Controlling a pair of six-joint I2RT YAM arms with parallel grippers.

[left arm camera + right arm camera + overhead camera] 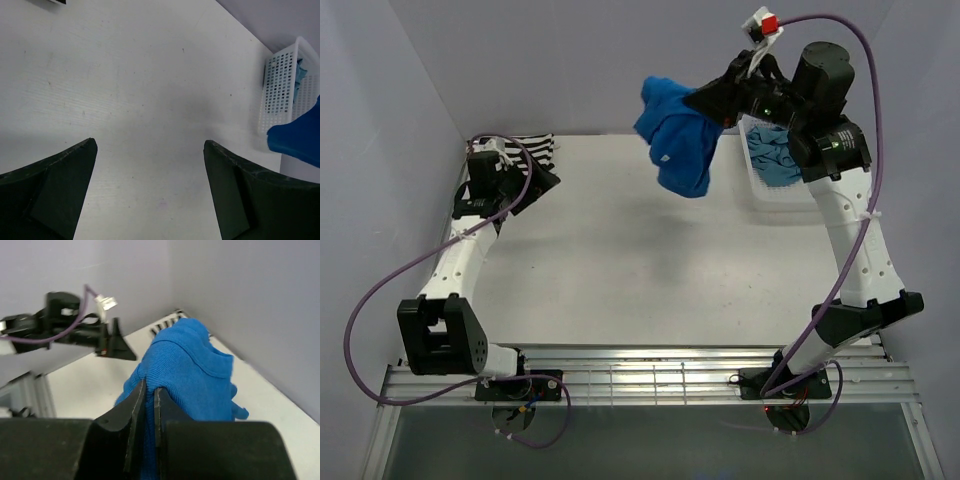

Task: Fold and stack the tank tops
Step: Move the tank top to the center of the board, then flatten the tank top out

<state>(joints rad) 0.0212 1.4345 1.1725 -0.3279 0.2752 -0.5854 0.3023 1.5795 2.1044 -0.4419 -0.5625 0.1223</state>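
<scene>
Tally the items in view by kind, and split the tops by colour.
Black-and-white striped tank top: 1
Royal blue tank top: 1
Teal-blue tank top: 1
White lattice basket: 1
Total: 4 (3 tops, 1 basket)

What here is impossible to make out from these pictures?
Striped tank top: top view, the left arm covers most of it; folded or not, cannot tell.
Teal tank top: top view, the right arm hides part of it in the basket.
Blue tank top: left wrist view, cut off by the right edge.
</scene>
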